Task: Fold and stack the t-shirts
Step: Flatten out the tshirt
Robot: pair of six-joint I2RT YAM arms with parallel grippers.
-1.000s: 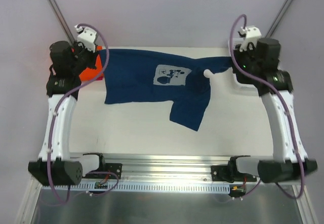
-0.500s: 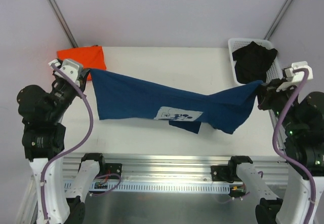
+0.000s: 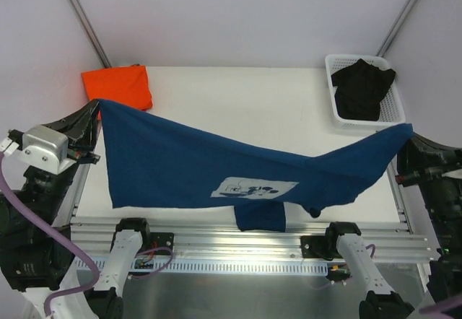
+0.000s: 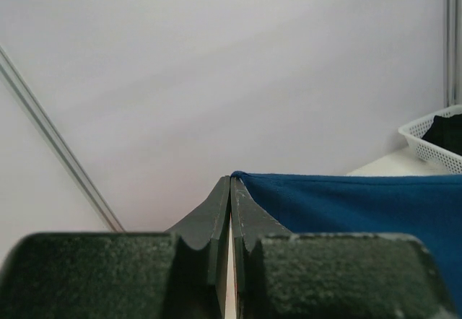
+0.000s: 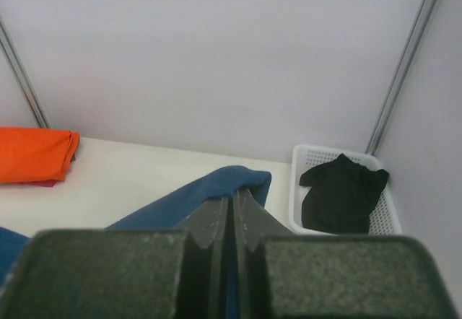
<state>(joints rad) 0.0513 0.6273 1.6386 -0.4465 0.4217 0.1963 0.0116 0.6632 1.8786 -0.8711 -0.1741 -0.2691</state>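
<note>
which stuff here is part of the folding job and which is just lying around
Job: navy shirt, stretched between left hand and right hand.
Lying about: orange shirt, far left; white basket; black cloth in it.

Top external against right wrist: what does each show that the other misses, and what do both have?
Only top external: the navy shirt across its whole span, its pale print, and the left gripper pinching its far-left corner. Only right wrist: the right gripper seen close, shut on the shirt's edge. Both: the navy shirt, the orange shirt folded at the table's far left, and the basket holding a black garment.
</note>
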